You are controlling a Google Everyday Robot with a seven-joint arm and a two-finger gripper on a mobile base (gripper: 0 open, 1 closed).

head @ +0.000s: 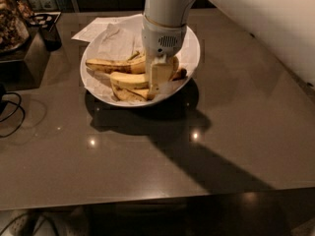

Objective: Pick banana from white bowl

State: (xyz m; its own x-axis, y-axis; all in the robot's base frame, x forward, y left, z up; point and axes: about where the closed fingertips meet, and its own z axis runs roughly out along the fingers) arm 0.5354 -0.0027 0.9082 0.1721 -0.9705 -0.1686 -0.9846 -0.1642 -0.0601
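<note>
The white bowl (193, 58) stands on the dark table, lined with crumpled white paper. Several bananas lie in it. The plump, mostly clean yellow banana (128, 79) lies in the front middle. A longer speckled banana (106, 65) lies behind it to the left, and a smaller piece (124, 94) lies in front. The gripper (158, 80) hangs from the white arm and reaches down into the bowl at the right end of the plump banana. It hides that end and part of the bowl's middle.
A sheet of paper (93, 29) lies under the bowl's far left side. A dark box (27, 53) and a black container (49, 31) stand at the far left. A cable (12, 112) lies at the left edge. The table's front edge (147, 200) runs along the bottom.
</note>
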